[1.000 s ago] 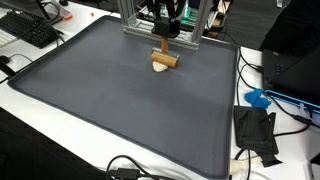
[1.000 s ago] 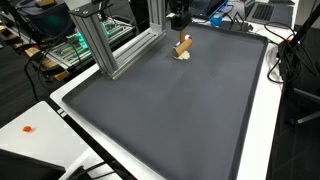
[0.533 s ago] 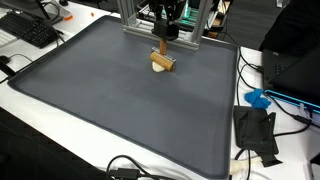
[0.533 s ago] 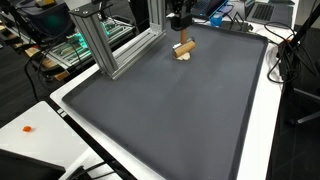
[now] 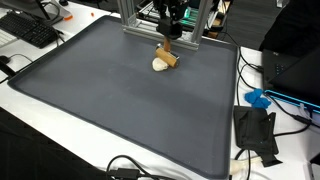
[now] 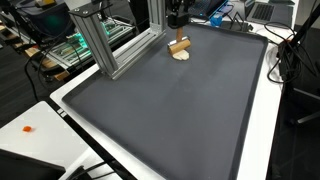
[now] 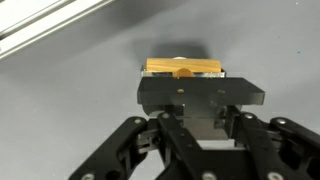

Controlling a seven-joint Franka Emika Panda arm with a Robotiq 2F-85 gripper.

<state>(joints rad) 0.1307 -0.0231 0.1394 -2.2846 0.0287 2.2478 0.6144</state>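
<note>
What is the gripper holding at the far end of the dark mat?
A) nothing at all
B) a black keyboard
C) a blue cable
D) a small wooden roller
D: the gripper is shut on the handle of a small wooden roller, which shows between its fingers in the wrist view and hangs tilted beside a pale piece on the mat.

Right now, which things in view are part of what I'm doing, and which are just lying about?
In hand: gripper, shut on the wooden roller's handle; cream piece by it; grey mat.
Lying about: keyboard, blue item, black object, aluminium frame.
</note>
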